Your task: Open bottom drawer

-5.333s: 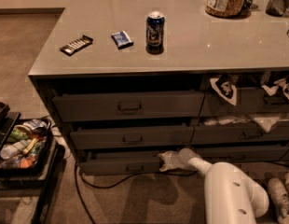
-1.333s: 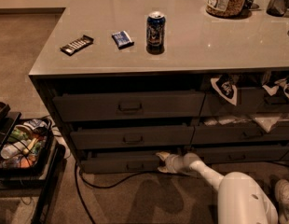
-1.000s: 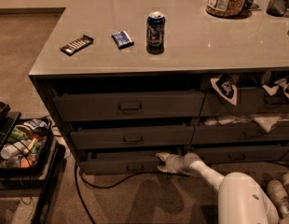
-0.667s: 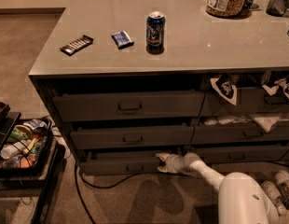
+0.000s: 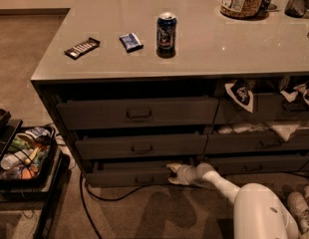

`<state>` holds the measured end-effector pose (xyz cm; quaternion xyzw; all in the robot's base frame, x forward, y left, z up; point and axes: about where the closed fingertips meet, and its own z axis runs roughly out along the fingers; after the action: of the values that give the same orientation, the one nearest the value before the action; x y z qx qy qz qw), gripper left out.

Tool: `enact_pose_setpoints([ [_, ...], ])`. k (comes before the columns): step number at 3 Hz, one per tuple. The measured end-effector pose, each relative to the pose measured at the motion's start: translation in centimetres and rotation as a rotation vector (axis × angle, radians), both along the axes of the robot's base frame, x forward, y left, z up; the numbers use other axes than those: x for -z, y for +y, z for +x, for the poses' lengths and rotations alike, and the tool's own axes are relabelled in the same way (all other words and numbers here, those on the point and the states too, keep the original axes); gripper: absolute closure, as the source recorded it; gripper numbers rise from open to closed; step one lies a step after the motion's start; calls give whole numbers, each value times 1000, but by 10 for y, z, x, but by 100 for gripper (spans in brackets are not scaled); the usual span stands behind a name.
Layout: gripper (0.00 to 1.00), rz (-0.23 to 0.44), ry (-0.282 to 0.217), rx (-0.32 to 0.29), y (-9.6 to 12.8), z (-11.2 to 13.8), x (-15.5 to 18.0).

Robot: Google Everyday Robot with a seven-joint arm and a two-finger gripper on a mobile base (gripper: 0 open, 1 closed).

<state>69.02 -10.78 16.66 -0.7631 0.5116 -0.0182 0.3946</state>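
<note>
You have one view, high and fairly near, looking down across the counter (image 5: 204,54) toward 12 o'clock. The gripper (image 5: 175,173) sits at 6 o'clock, at the bottom drawer's (image 5: 127,177) right end.

Six drawers (image 5: 139,114), one can (image 5: 166,32), two snack packets (image 5: 130,42), one tool (image 5: 175,173) at bottom drawer (image 5: 129,177).

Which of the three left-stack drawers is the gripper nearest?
The bottom drawer, the shallowest front, just above the carpet. The gripper sits at its right end; the middle drawer and top drawer lie higher.
</note>
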Motion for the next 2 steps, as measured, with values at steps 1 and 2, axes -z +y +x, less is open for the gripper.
enact_pose_setpoints([
  [1,55,-20,54,20,0,-4,3],
  [2,57,-26,78,25,1,-6,0],
])
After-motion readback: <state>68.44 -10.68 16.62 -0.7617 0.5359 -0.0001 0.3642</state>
